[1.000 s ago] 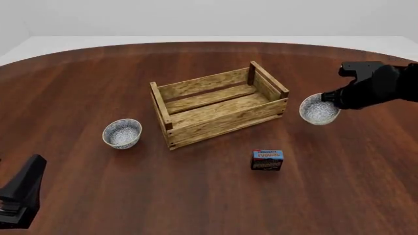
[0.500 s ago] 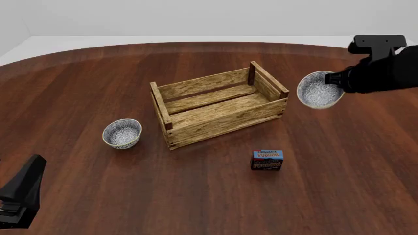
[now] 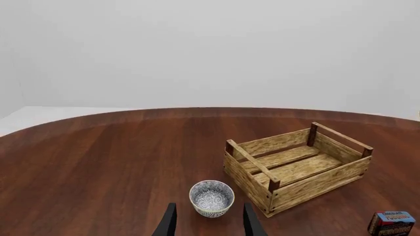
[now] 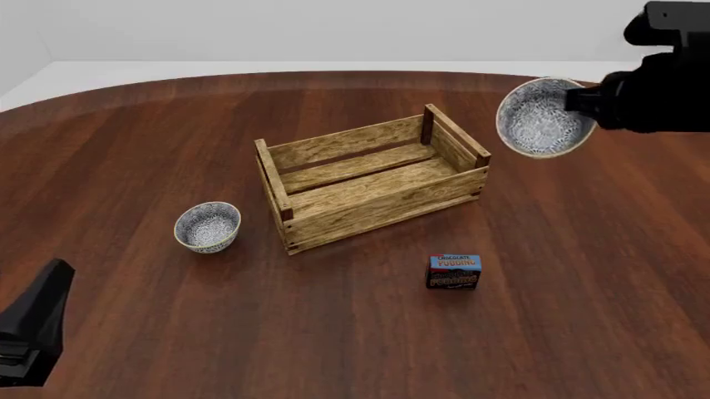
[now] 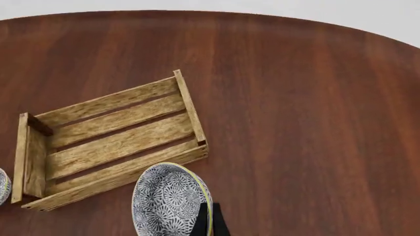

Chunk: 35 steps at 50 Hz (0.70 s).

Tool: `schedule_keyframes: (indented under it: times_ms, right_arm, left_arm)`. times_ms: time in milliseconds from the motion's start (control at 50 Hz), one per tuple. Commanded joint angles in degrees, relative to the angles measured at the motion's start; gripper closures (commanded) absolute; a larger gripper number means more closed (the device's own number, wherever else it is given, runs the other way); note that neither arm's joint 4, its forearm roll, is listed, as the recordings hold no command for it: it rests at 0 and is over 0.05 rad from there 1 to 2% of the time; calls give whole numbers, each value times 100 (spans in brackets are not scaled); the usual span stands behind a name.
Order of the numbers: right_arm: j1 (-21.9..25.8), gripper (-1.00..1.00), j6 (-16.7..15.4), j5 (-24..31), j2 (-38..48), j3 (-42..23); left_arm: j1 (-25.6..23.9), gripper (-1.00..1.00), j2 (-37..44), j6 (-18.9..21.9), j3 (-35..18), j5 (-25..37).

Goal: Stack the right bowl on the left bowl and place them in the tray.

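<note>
The right bowl point(image 4: 538, 118), white with a grey pattern, hangs tilted in the air beyond the right end of the tray. My right gripper point(image 4: 577, 101) is shut on its rim. In the right wrist view the bowl point(image 5: 167, 201) fills the near edge over the tray's corner, with one finger point(image 5: 214, 223) at its rim. The left bowl point(image 4: 208, 226) stands upright on the table left of the tray point(image 4: 383, 208), a slatted wooden crate. My left gripper point(image 4: 33, 324) is low at the near left, open and empty. In its wrist view the left bowl point(image 3: 211, 197) lies just past its fingers point(image 3: 169, 222).
A small blue-and-brown pudding box point(image 4: 455, 272) stands on the table in front of the tray's right end; it also shows in the left wrist view point(image 3: 392, 223). The tray point(image 3: 315, 184) holds nothing. The round brown table point(image 4: 577, 316) ends at a curved far edge.
My right gripper has lifted the right bowl off the table, up and slightly back, tilting it more. The left arm and left bowl have not moved.
</note>
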Motion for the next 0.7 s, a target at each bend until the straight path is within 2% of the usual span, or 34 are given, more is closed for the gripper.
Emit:
schedule_keyframes:
  times_ms: [20,260,700]
  right_arm:
    - [373,100,215,191,-549,27]
    - [945,100,566,59,-983,268]
    - [1554,100,671,-651,-1217,748]
  left_arm:
    - [-8,-100,0,1,-28,26]
    - [-27,-100,0,23,-47,32]
    - [-34,-100,0,74,-141,141]
